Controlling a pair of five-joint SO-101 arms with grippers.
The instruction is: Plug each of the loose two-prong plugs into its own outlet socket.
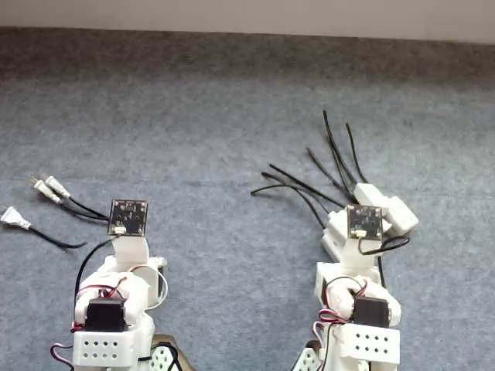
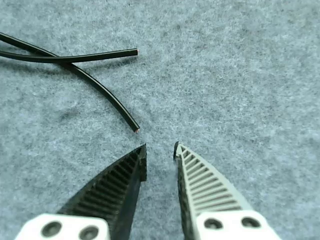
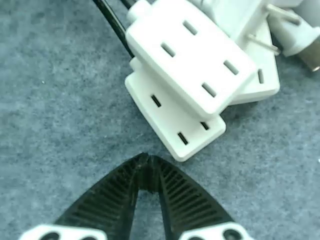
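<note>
Three loose white two-prong plugs lie at the table's far left: a pair [image 1: 48,188] and a single one [image 1: 14,219], all with black cords. My left gripper [image 2: 160,147] hovers over bare carpet, narrowly open and holding nothing, with two cut cord ends [image 2: 136,129] just ahead of it. A stack of white outlet sockets [image 1: 379,209] lies by the right arm. My right gripper [image 3: 149,159] is shut and holds nothing, its tips just short of the lower socket [image 3: 175,120]. An upper socket [image 3: 192,55] lies across that one. Another plug [image 3: 297,32] with bare prongs rests on the pile.
Grey carpet [image 1: 216,116] covers the table. Several black cords [image 1: 309,182] fan out from the socket pile toward the middle and back. Both arm bases [image 1: 108,325] stand at the front edge. A pale strip [image 1: 247,11] runs along the back.
</note>
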